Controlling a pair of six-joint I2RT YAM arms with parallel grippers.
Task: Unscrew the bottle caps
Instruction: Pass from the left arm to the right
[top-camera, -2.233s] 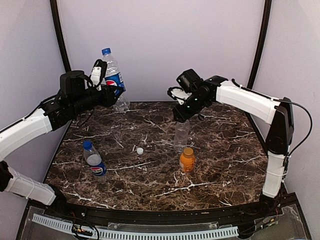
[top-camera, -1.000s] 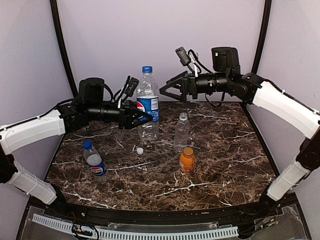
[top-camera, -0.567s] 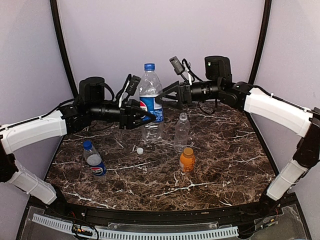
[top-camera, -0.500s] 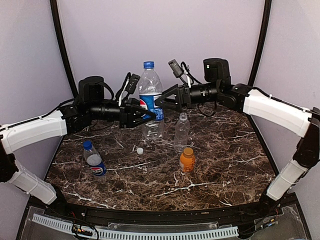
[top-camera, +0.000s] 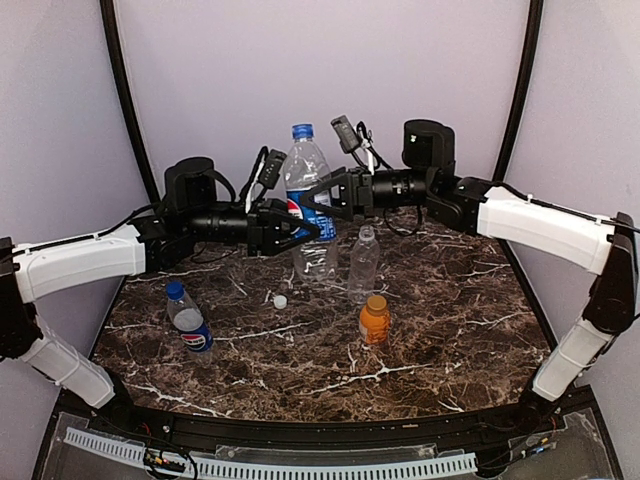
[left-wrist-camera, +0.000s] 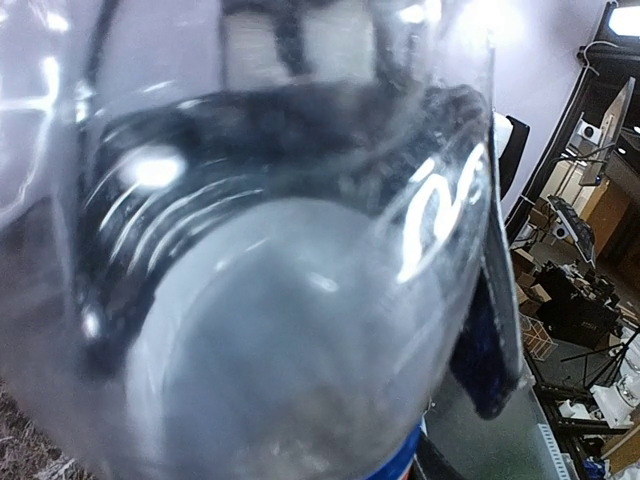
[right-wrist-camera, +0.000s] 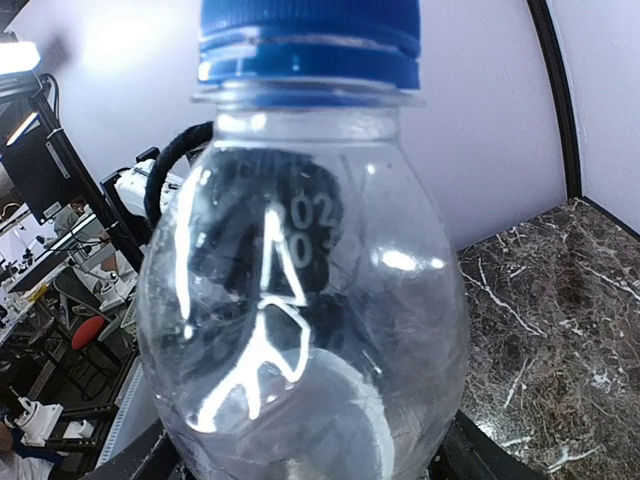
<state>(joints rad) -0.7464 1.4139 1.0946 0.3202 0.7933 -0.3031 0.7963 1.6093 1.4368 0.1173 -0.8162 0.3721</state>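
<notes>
Filling both wrist views, Pepsi bottle (top-camera: 305, 160), contact unclear (blue cap (right-wrist-camera: 308, 40) on)

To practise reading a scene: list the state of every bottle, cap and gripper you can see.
large Pepsi bottle: upright, blue cap on, gripped by left gripper
small Pepsi bottle: standing, capped
unlabelled bottle: standing, uncapped
white cap: off, lying loose
orange bottle: standing, capped
right gripper: open, at the held bottle's shoulder

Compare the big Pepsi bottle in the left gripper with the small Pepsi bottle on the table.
The big Pepsi bottle is much taller than the small Pepsi bottle. The big one is clamped by the left gripper; the small one stands free on the table. Both have Pepsi labels and blue caps on.
</notes>
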